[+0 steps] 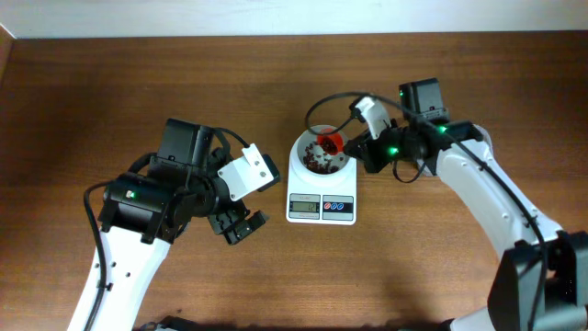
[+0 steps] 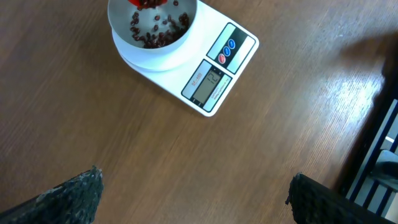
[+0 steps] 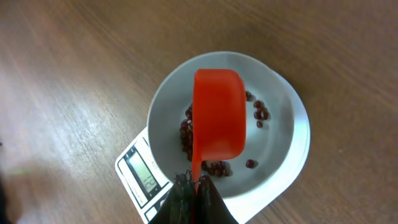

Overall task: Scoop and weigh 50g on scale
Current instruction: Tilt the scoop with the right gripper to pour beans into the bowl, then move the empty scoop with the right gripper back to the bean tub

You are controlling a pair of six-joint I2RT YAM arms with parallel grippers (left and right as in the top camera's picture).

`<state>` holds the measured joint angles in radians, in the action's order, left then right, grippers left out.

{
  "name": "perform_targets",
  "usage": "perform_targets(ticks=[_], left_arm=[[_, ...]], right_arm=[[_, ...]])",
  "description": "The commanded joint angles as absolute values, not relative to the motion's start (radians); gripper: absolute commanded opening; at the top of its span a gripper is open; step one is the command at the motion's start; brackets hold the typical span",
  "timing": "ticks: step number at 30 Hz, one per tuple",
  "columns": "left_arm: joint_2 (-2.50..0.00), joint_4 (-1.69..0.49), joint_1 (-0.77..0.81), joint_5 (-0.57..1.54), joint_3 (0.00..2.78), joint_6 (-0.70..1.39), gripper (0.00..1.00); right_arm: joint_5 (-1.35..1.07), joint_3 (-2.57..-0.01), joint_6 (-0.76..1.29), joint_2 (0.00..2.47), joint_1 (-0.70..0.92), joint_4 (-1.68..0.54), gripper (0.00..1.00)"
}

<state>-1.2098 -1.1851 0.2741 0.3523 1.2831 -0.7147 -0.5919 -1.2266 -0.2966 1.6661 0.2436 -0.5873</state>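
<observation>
Our right fingers (image 3: pixel 210 204) clamp the red scoop (image 3: pixel 217 115) over the bowl (image 3: pixel 287 109) on the scale (image 3: pixel 138 179); our left fingers (image 2: pixel 69 196) gape wide, empty.

The scale (image 1: pixel 321 208) sits on the bench (image 1: pixel 138 92), bowl (image 3: pixel 280 134) on it, beans (image 2: pixel 149 40) inside. A scoop (image 3: pixel 217 115) is over the bowl.

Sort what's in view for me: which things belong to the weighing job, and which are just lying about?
Job in hand:
- scale
- bowl on it
- beans in the bowl
- red scoop over the bowl
- right gripper, shut on the scoop's handle

Not in use:
- left gripper, open, over the table beside the scale
</observation>
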Motion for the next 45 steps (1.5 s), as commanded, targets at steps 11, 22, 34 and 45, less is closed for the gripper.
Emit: perform_targets(ticks=[11,22,34,45], left_arm=[[-1.201,-1.184,0.27,0.367,1.297,-0.728,0.99],[-1.201,-1.184,0.27,0.367,1.297,-0.728,0.99],[-1.201,-1.184,0.27,0.367,1.297,-0.728,0.99],[-1.201,-1.184,0.27,0.367,1.297,-0.728,0.99]], right_arm=[[-0.257,-1.229,-0.326,1.603,0.392,-0.587,0.04],[-0.263,-1.229,-0.325,1.568,0.392,-0.595,0.04],[-0.283,-1.229,-0.3,1.484,0.392,-0.651,0.04],[-0.288,-1.229,-0.162,1.517,0.365,-0.645,0.04]])
